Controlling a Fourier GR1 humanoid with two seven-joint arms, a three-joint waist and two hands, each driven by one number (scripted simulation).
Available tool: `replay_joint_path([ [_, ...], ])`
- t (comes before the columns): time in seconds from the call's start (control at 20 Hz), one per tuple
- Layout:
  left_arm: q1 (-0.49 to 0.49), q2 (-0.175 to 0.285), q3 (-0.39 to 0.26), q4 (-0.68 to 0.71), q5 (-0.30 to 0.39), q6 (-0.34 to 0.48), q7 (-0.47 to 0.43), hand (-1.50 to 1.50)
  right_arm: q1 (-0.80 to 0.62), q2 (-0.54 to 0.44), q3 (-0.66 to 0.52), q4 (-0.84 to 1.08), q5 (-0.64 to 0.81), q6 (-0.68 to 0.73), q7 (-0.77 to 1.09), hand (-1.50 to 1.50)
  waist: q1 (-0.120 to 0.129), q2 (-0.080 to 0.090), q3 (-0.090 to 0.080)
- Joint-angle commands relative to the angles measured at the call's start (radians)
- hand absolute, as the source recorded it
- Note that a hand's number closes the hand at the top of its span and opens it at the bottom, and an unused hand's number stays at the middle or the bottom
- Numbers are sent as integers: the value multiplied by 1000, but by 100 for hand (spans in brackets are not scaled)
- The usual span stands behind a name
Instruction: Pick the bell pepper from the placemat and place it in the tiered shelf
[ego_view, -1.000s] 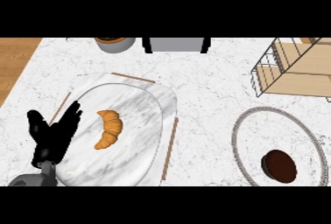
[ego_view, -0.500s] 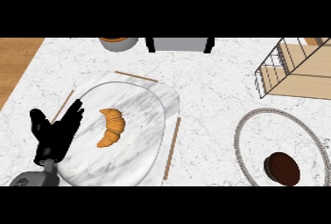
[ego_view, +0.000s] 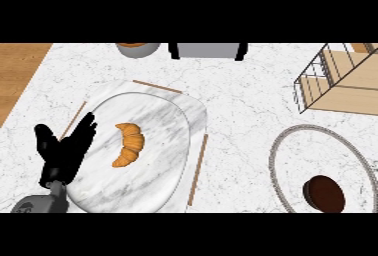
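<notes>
Left hand (ego_view: 63, 156) spread beside one croissant (ego_view: 128, 145), one placemat (ego_view: 159, 167), one tiered shelf (ego_view: 347, 95).

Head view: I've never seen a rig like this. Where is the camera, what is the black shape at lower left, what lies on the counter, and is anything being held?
The camera sits at the robot's head and looks steeply down at a marble counter. The black shape is the robot's left hand, fingers straight, at the left edge of an oval placemat. It holds nothing. The right hand is out of view. On the placemat lies an orange croissant. At right is a round plate with a dark brown round thing on it. A tiered shelf stands at upper right.
</notes>
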Motion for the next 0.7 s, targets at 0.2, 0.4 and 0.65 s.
replay_joint_path([
  [0.2,29,-34,-22,-7,-26,26,52,0,-107,6,84,277,137,-91,-203,150,-2,5,-6],
  [0.4,6,-22,-10,16,-30,6,41,0,-148,25,100,410,198,-179,-295,150,3,8,-5],
  [0.65,-4,-29,12,57,-12,-10,36,0,-233,40,115,526,243,-228,-342,150,4,10,-6],
])
